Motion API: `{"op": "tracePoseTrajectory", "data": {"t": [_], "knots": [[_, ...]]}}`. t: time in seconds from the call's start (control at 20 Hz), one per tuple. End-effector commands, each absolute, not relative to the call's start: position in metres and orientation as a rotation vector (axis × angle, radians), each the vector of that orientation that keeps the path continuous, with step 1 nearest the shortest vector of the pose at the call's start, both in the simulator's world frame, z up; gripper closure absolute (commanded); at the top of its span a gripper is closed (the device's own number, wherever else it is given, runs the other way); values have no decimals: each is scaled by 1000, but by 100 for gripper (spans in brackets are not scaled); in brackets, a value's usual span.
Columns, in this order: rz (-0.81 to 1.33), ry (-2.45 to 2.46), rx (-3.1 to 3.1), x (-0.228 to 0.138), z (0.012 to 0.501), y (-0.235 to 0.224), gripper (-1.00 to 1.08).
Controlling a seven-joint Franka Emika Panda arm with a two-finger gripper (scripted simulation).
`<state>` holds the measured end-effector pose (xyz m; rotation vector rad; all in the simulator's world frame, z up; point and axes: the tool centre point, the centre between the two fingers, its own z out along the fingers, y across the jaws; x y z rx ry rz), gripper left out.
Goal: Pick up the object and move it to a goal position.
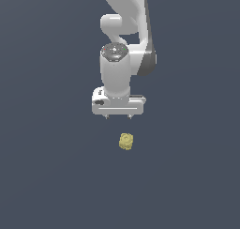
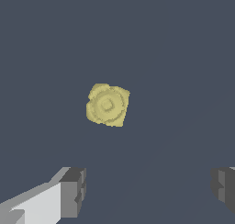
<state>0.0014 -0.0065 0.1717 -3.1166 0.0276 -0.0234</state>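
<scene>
The object [image 1: 126, 141] is a small pale yellow lumpy cube lying on the dark grey floor, in the middle of the exterior view. In the wrist view the object [image 2: 108, 104] shows a round bumpy face. My white gripper [image 1: 118, 117] hangs above the floor, behind the object in the exterior view, and does not touch it. Its jaws stand wide apart and hold nothing. In the wrist view the gripper [image 2: 149, 191] shows two grey fingertips [image 2: 73, 191] far apart, with the object outside the gap between them.
The flat dark grey floor [image 1: 47, 176] fills both views. The white arm [image 1: 126, 35] rises above the gripper toward the top of the exterior view. No other object shows.
</scene>
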Motion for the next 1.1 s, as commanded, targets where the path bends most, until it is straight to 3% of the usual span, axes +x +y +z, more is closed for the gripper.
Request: {"op": "tracePoseTrajectory", "data": {"t": [0.0, 0.5, 1.05], "knots": [[-23, 28, -3117, 1, 172, -7, -92], [-7, -91, -3108, -1, 168, 29, -92], [-5, -22, -3112, 8, 158, 30, -92]]}}
